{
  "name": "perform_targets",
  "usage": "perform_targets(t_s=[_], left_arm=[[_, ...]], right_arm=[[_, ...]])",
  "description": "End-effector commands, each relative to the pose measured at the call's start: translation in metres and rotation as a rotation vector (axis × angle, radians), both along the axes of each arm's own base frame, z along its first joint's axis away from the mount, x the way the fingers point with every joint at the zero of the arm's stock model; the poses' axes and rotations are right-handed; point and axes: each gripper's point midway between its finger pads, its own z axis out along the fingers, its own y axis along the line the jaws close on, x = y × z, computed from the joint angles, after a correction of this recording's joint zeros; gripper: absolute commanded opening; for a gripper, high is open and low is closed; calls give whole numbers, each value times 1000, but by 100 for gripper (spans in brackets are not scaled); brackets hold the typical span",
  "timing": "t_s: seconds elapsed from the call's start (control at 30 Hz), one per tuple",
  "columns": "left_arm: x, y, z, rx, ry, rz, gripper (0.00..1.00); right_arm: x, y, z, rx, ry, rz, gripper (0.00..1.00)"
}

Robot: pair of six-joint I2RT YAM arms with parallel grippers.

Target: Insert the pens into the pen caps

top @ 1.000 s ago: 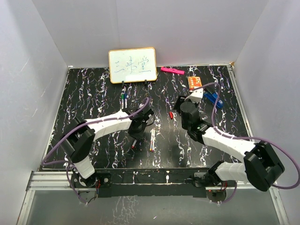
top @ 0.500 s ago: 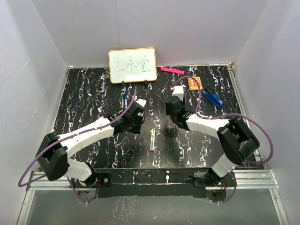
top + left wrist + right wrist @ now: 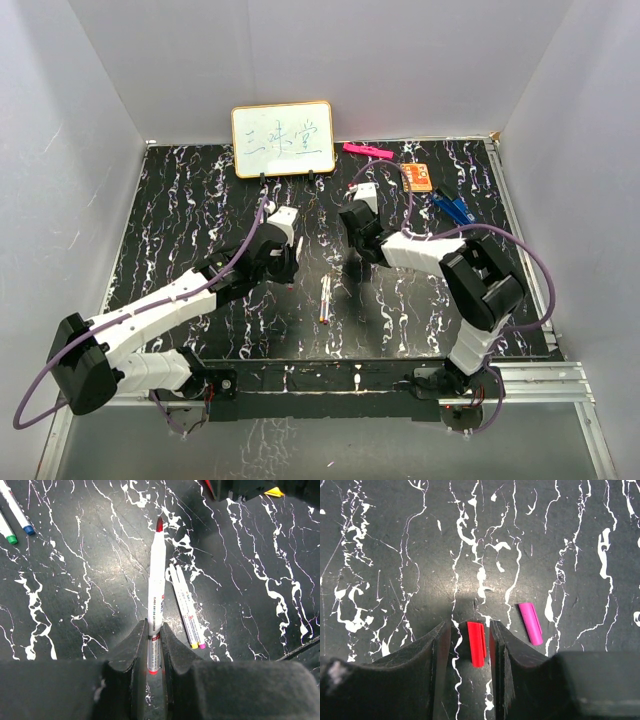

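Note:
My left gripper (image 3: 154, 627) is shut on a white pen with a red tip (image 3: 156, 585), which points away from it over the black marbled table (image 3: 75, 580). In the top view this gripper (image 3: 284, 266) is left of centre. My right gripper (image 3: 470, 627) is open, with its jaws either side of a red cap (image 3: 477, 643) lying on the table. A purple cap (image 3: 531, 623) lies just right of the right finger. In the top view the right gripper (image 3: 361, 252) is right of centre. Two pens (image 3: 186, 605) with yellow and pink ends lie side by side (image 3: 325, 298) between the arms.
Two more pens, blue-tipped (image 3: 17, 511) and green-tipped (image 3: 6, 530), lie far left of the held pen. At the back stand a small whiteboard (image 3: 283, 139), a pink marker bar (image 3: 367, 151), an orange card (image 3: 417, 177) and a blue clip (image 3: 452, 207).
The right gripper has swung left from the right side to the red cap. The left arm has stretched forward a little, its gripper rising with the red pen.

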Motion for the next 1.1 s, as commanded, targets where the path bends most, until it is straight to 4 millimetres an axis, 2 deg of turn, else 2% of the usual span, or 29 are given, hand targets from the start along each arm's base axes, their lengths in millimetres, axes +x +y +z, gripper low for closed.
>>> perform_targets(t_s=[0.0, 0.3, 0.43, 0.67, 1.07], left_arm=[[2, -3, 8, -22, -42, -19, 0], [3, -8, 6, -54, -48, -25, 0], [2, -8, 7, -63, -52, -26, 0], [2, -3, 8, -59, -54, 0, 0], [5, 4, 11, -41, -69, 35, 0]], right_arm=[[11, 8, 4, 6, -10, 0, 34], [8, 3, -13, -26, 29, -15, 34], [8, 3, -16, -26, 36, -21, 34], [5, -4, -32, -11, 110, -45, 31], [-24, -6, -48, 38, 234, -34, 31]])
